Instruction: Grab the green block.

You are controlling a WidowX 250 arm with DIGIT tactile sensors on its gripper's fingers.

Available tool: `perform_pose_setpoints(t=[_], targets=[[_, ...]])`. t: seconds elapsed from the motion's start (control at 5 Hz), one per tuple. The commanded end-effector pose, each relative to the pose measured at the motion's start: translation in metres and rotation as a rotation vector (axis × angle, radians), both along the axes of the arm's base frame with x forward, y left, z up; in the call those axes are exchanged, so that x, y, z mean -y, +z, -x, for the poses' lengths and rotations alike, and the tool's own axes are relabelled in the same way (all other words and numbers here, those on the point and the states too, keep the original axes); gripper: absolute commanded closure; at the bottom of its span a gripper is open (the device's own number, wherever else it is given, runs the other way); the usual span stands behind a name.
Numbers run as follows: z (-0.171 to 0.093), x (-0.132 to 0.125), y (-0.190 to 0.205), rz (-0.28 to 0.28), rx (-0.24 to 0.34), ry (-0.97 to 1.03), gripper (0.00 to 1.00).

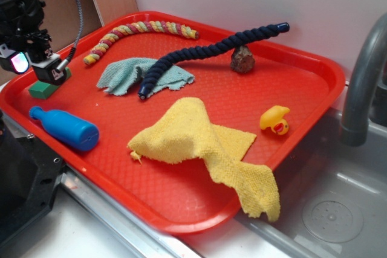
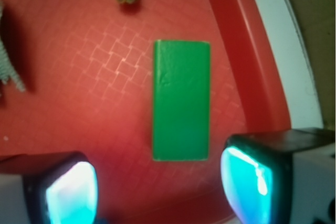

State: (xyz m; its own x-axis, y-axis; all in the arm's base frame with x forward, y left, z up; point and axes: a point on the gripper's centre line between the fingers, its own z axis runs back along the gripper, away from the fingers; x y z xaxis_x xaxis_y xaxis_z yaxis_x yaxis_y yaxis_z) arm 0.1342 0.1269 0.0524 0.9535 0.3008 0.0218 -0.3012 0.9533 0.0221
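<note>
Exterior view: the gripper (image 1: 42, 67) hangs over the tray's (image 1: 181, 209) left edge, directly above the green block (image 1: 42, 89), which pokes out beneath it; contact cannot be judged.

Wrist view: the gripper (image 2: 157, 187) is spread wide and holds nothing. The green block (image 2: 181, 100) lies flat just ahead of the fingertips (image 2: 247, 179), centred slightly toward the right one, touching neither.
</note>
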Motion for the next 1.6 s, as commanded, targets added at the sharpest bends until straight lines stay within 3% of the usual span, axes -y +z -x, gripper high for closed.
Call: perform_pose_setpoints(t=[0.0,0.4,0.6,0.8,1.0,1.2,1.4], targets=[[-0.010,-0.014,-0.029,0.011,-0.069,-0.046,0.00],[-0.015,-0.012,-0.054,0.032,-0.087,-0.046,0.00],[-0.026,0.010,-0.048,-0.008,-0.081,-0.021,1.00],[-0.034,0.026,-0.024,-0.074,-0.072,0.007,1.00],[-0.029,0.041,0.026,-0.065,-0.021,-0.120,1.00],[-0.020,0.073,0.075,-0.070,0.155,-0.215,1.00],[-0.030,0.096,0.125,-0.064,0.150,-0.288,1.00]])
